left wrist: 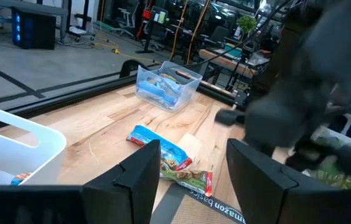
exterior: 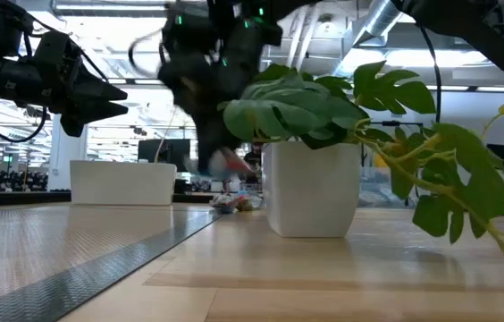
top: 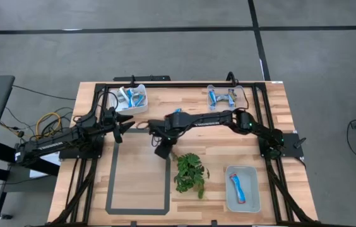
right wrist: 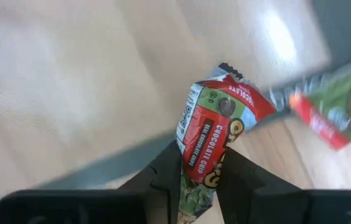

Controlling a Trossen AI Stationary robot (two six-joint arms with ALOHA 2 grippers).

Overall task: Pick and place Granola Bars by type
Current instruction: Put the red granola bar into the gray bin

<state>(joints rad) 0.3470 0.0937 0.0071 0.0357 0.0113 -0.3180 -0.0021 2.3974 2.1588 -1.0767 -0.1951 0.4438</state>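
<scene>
Clear bin point(left wrist: 166, 85): blue-wrapped bars point(left wrist: 159, 89) contained, beyond spread left gripper point(left wrist: 188, 180). Red bar point(right wrist: 216, 134), lettered "CHOCOLATE CHIP", clamped in right gripper point(right wrist: 197, 171).

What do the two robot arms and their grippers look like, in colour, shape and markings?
Both arms are dark, nearly black, built of slim jointed segments. The left arm bears small white lettering along its side, as does the right arm. The left gripper has two broad, flat, angular black fingers; the right gripper looks alike.
</scene>
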